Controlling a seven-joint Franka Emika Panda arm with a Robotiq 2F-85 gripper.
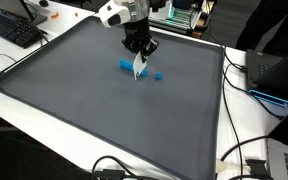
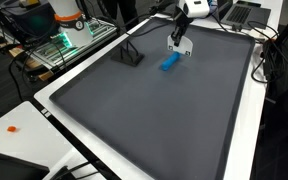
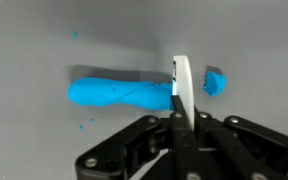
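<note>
A blue dough roll (image 3: 119,93) lies on the dark grey mat (image 1: 104,115). A small blue piece (image 3: 214,82) lies apart from it, just past its right end in the wrist view. My gripper (image 3: 181,118) is shut on a thin white blade (image 3: 183,85), which stands edge-down at the roll's right end, between the roll and the small piece. In both exterior views the gripper (image 1: 139,45) (image 2: 180,38) hangs over the far part of the mat with the blade (image 1: 139,67) pointing down beside the roll (image 1: 125,66) (image 2: 170,63). Blue crumbs dot the mat nearby.
The mat has a dark grey raised border (image 2: 246,120). A black wedge-shaped stand (image 2: 131,55) sits on the mat near the roll. A keyboard (image 1: 14,30) and cables (image 1: 246,155) lie outside the mat, with a laptop (image 1: 276,72) at one side.
</note>
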